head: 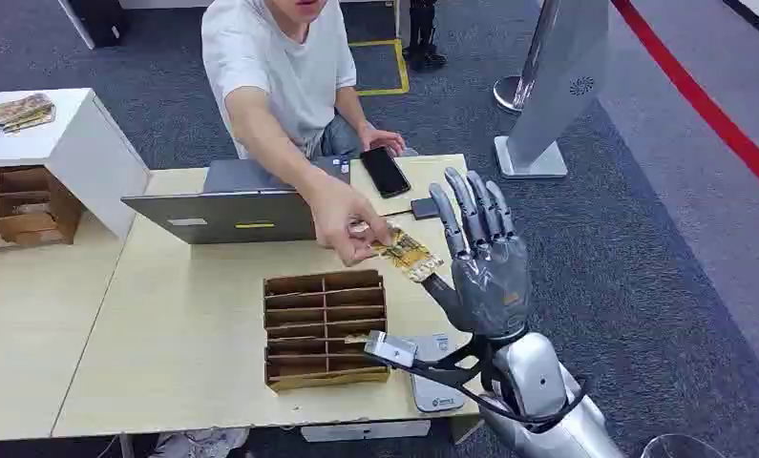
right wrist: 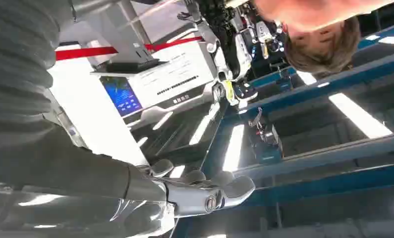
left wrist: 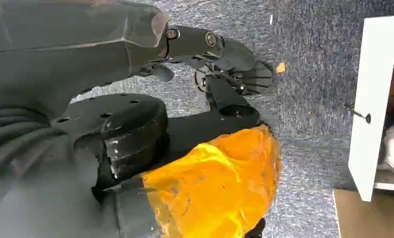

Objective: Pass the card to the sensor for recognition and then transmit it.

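Note:
A yellow patterned card [head: 409, 254] hangs above the table's right half, pinched by a person's hand [head: 345, 221] that reaches over the laptop. My right hand [head: 482, 258] is raised just to the card's right, fingers straight up and apart. Its thumb [head: 440, 286] lies at the card's near end, and no finger closes on the card. In the right wrist view the fingers [right wrist: 204, 194] point at the ceiling with nothing between them. The white-grey card sensor [head: 434, 384] lies at the table's front edge, below my wrist. My left hand [left wrist: 125, 130] shows as dark shapes, its fingers unclear.
A cardboard slotted box [head: 326, 329] stands mid-table, left of the sensor. Behind it are an open laptop [head: 232, 205], a black phone [head: 385, 172] and a small dark block [head: 424, 207]. A white cabinet [head: 79, 143] holds another slotted box [head: 17, 205] at left. A kiosk stand [head: 547, 86] rises at back right.

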